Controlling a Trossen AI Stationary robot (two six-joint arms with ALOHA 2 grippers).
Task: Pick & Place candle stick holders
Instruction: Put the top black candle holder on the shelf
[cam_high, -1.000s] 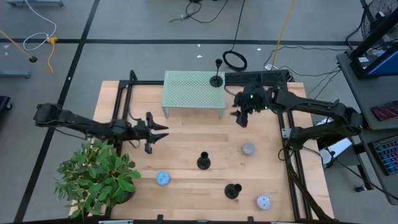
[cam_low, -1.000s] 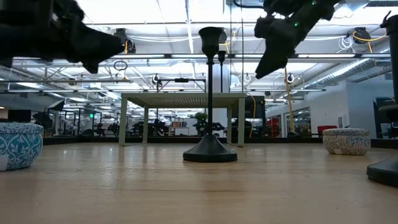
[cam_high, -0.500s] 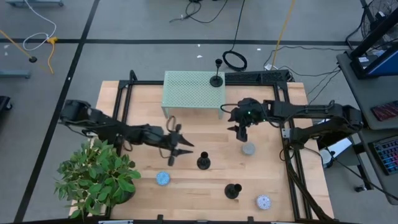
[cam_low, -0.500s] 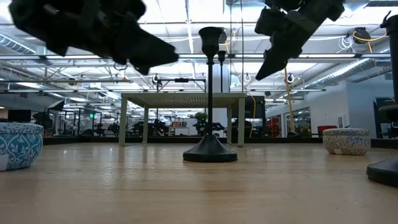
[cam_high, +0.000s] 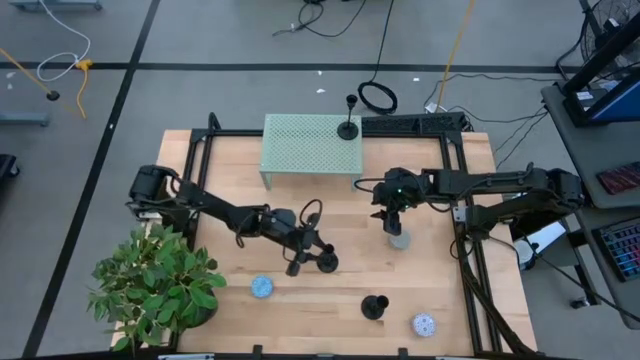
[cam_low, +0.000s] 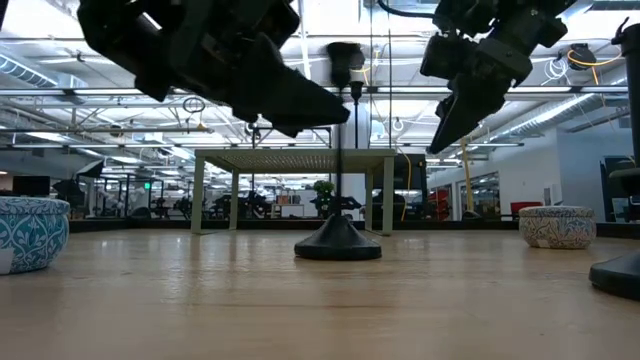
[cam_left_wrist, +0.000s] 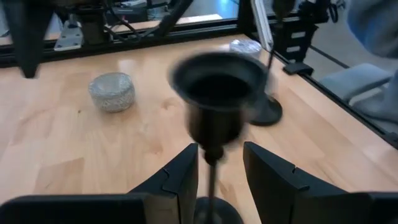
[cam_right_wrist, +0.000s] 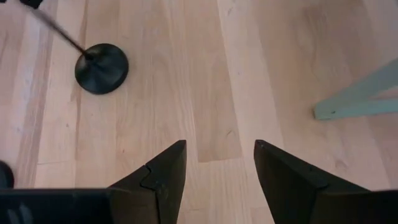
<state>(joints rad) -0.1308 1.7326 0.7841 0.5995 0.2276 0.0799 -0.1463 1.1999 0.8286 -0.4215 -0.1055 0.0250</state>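
Three black candle stick holders show in the high view: one on the green mesh rack (cam_high: 347, 128), one mid-table (cam_high: 326, 262) and one near the front edge (cam_high: 374, 306). My left gripper (cam_high: 316, 256) is open at the mid-table holder. In the left wrist view its fingers (cam_left_wrist: 186, 171) stand on either side of the thin stem (cam_left_wrist: 211, 171), below the cup (cam_left_wrist: 217, 81), with a gap on both sides. The holder stands upright on its round base (cam_low: 337, 243). My right gripper (cam_high: 392, 217) is open and empty, above the table beside a grey tin (cam_high: 400, 239).
The green mesh rack (cam_high: 310, 148) stands at the back centre. A potted plant (cam_high: 155, 285) fills the front left corner. Blue patterned tins sit at front left (cam_high: 262, 287) and front right (cam_high: 423, 324). A black frame runs along the table's sides (cam_high: 462, 215).
My left gripper has swept toward the table's right and near edges, from the left side to the mid-table holder, and now stands around its stem. My right gripper has come from beside the rack toward the near edge, to above the grey tin. The holders have not moved.
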